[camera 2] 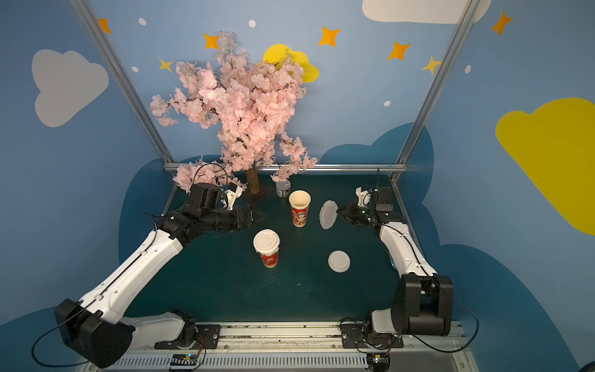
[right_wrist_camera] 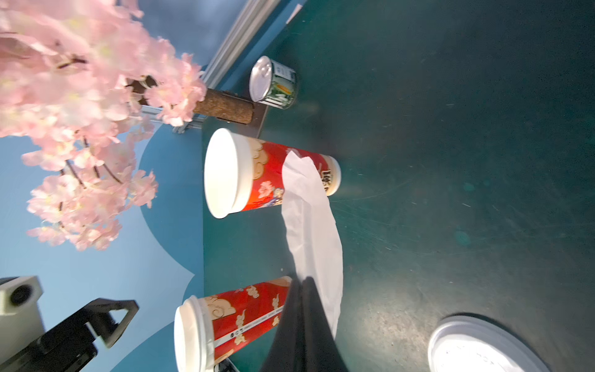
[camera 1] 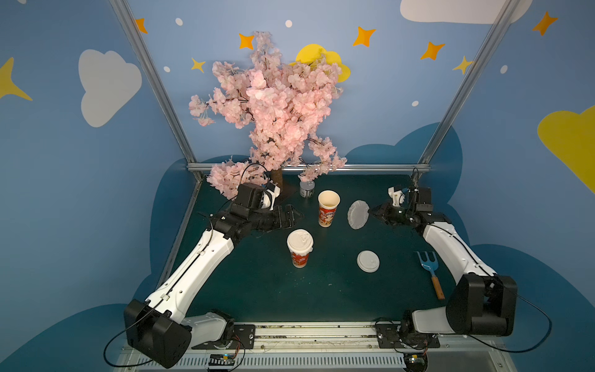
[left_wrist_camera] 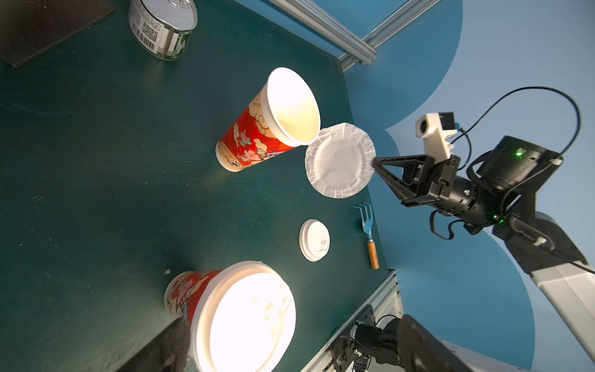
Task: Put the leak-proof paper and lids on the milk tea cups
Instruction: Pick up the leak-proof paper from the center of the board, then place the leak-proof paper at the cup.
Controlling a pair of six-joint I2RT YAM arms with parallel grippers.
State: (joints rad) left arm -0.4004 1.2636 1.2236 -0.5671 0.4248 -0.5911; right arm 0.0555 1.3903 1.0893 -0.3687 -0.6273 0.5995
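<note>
Left arm (camera 1: 199, 267): black elbow closest to the lens, white forearm stretched forward, wrist bent inward, level above the dark green table (camera 1: 257, 290).
Left pincer (camera 1: 297, 215): jaws spread fully, gripping nothing.
Right arm (camera 1: 450, 248): forearm forward, wrist turned inward, facing the left pincer.
Right pincer (camera 1: 370, 211): closed tight on the rim of the thin greyish-white round pleated leak-proof paper (camera 1: 358, 214).
Leak-proof paper: hangs almost on edge at the right pincer's tip, off the table.
Open milk tea cup (camera 1: 328, 209): tall red-orange printed paper cup, upright between both pincers, just beside the paper; a gap shows in both top views.
Lidded milk tea cup (camera 1: 300, 257): same print, white plastic domed lid (camera 1: 300, 240) on top, near the left pincer, toward the arm bases.
</note>
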